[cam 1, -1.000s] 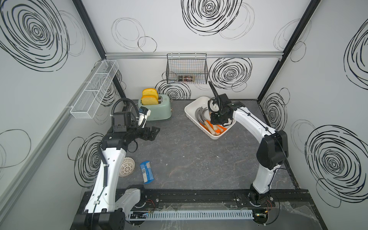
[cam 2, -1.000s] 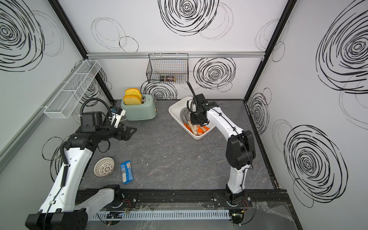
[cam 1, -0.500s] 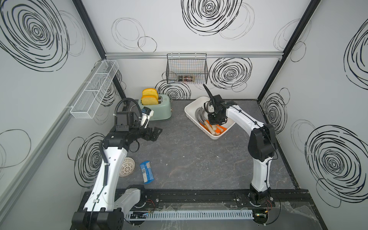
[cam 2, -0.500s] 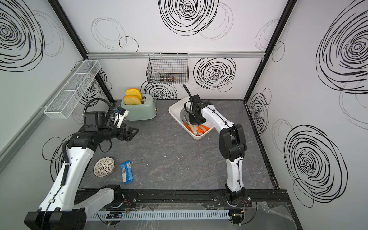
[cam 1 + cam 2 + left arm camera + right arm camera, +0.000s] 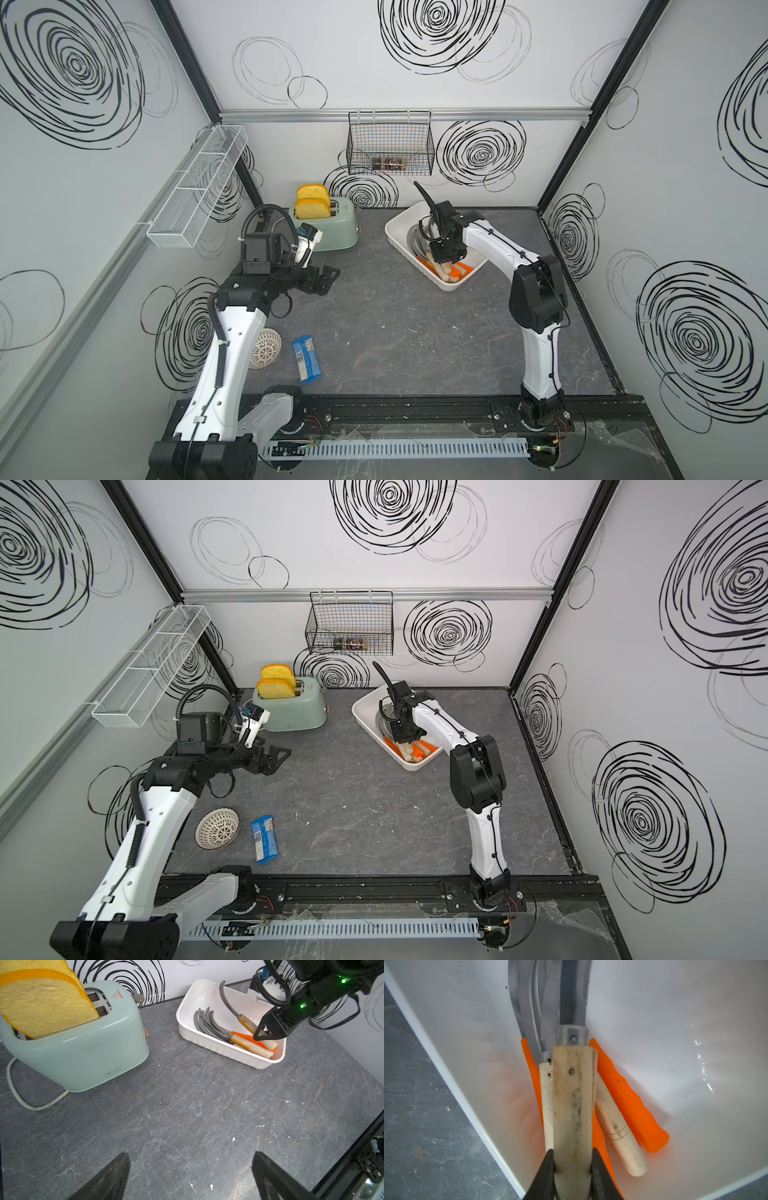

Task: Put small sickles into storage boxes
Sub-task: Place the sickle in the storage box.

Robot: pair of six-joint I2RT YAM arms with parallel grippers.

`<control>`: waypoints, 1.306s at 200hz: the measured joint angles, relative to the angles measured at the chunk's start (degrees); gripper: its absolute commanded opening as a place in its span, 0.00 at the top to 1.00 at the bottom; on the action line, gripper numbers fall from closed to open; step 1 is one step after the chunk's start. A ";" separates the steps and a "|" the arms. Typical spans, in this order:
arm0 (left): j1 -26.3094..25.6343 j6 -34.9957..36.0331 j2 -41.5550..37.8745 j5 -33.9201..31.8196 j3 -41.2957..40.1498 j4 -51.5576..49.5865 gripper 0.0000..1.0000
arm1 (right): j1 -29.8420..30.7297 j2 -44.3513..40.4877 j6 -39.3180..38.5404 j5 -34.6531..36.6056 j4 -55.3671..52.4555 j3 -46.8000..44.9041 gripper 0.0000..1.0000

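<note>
In both top views the right gripper (image 5: 444,255) is low inside the storage box (image 5: 397,227). The left gripper (image 5: 328,279) hangs over the bare table (image 5: 395,332), well apart from the box. In the left wrist view the left fingers (image 5: 112,1180) stand wide apart with nothing between them. Far ahead of them one sickle (image 5: 246,1022) is held tilted, with its blade up. In the right wrist view the right jaws clamp its pale handle, and the other sickles (image 5: 629,1105) lie just under it in the box.
</note>
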 measured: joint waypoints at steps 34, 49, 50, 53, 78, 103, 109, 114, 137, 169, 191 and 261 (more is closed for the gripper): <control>-0.20 0.00 0.00 -0.15 0.00 0.02 0.04 | 0.66 1.07 -0.37 2.12 -0.66 0.39 1.00; -0.20 0.00 0.00 -0.20 0.00 0.02 0.04 | 0.74 1.07 -0.44 2.75 -0.90 0.70 1.00; -0.20 -0.02 0.00 -0.20 0.00 0.02 0.04 | 0.74 1.07 -0.44 2.80 -0.90 0.72 1.00; -0.20 0.00 0.00 -0.20 0.00 0.02 0.04 | 0.76 1.07 -0.46 2.99 -0.92 0.79 1.00; -0.28 0.00 0.00 -0.22 0.00 0.07 0.04 | 0.90 1.70 -0.92 4.57 -1.42 2.40 1.00; -0.31 -0.02 0.00 -0.22 0.00 0.15 0.04 | 1.20 2.80 -1.25 6.14 -1.70 3.21 0.97; -0.31 -0.02 0.00 -0.22 0.00 0.24 0.04 | 1.29 3.04 -1.27 6.49 -1.84 3.23 0.96; -0.31 -0.02 0.00 -0.22 0.00 0.33 0.04 | 1.38 3.26 -1.27 6.73 -1.97 3.26 0.96; -0.46 0.00 0.00 -0.26 0.00 0.46 0.04 | 2.03 4.31 -1.29 7.78 -2.49 3.26 0.93; -0.57 0.00 0.00 -0.31 0.00 0.46 0.04 | 2.73 4.72 -1.29 8.63 -2.75 3.26 0.87; -0.57 0.00 0.00 -0.39 0.00 0.48 0.04 | 2.99 4.72 -1.29 9.14 -2.86 3.26 0.77; -0.57 0.00 0.00 -1.16 0.00 0.52 0.04 | 3.37 4.72 -1.07 10.73 -2.99 3.26 0.66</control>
